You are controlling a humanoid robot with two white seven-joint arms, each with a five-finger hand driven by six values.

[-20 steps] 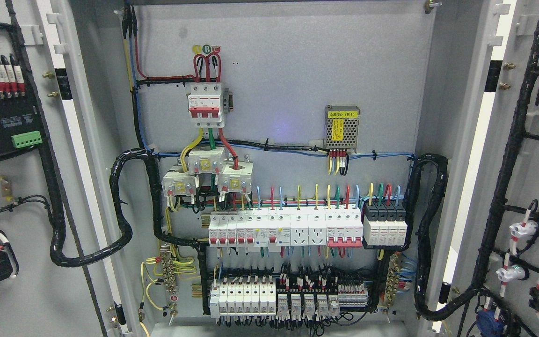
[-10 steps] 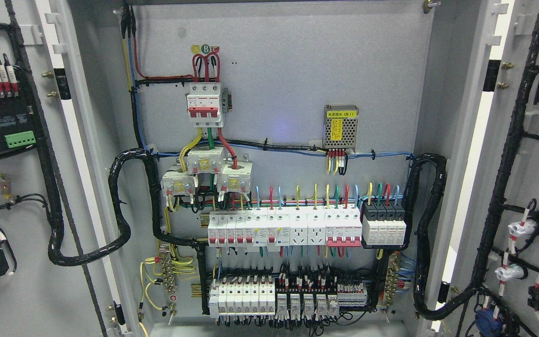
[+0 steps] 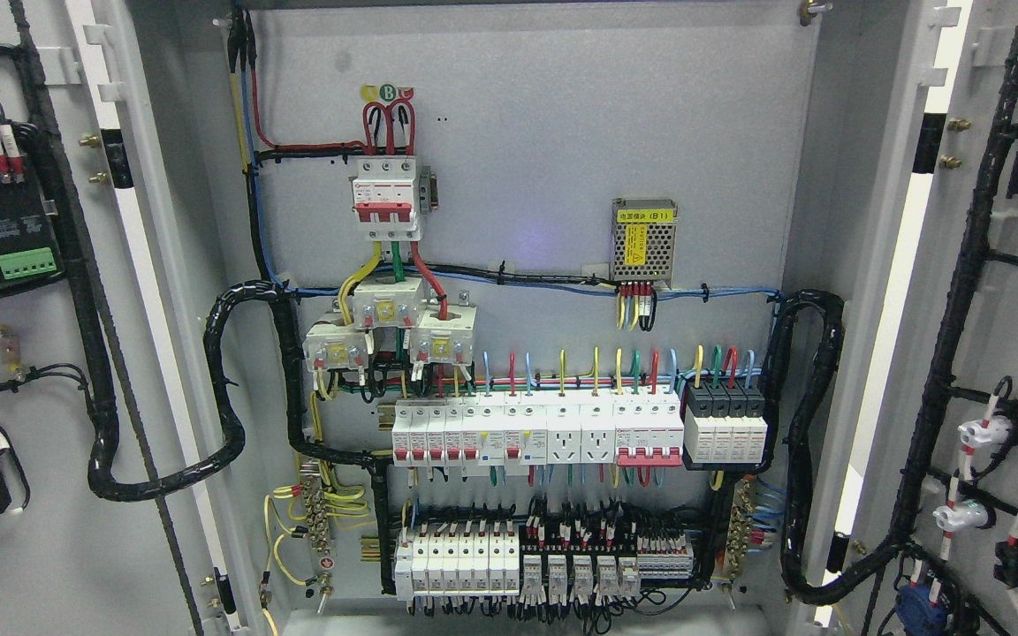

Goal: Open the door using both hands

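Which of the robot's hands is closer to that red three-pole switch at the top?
Neither can be judged: no hand or arm shows in this view. The red switch sits on the cabinet's back panel, between the two open doors.

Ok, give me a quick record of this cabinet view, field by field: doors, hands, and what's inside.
left door: open, inner side facing the camera
right door: open, wiring on its inner face
robot hands: none in view
top breaker: red and white, upper left of the back panel
power supply: metal box with yellow label
breaker row: white modules across the middle
lower row: terminals and relays
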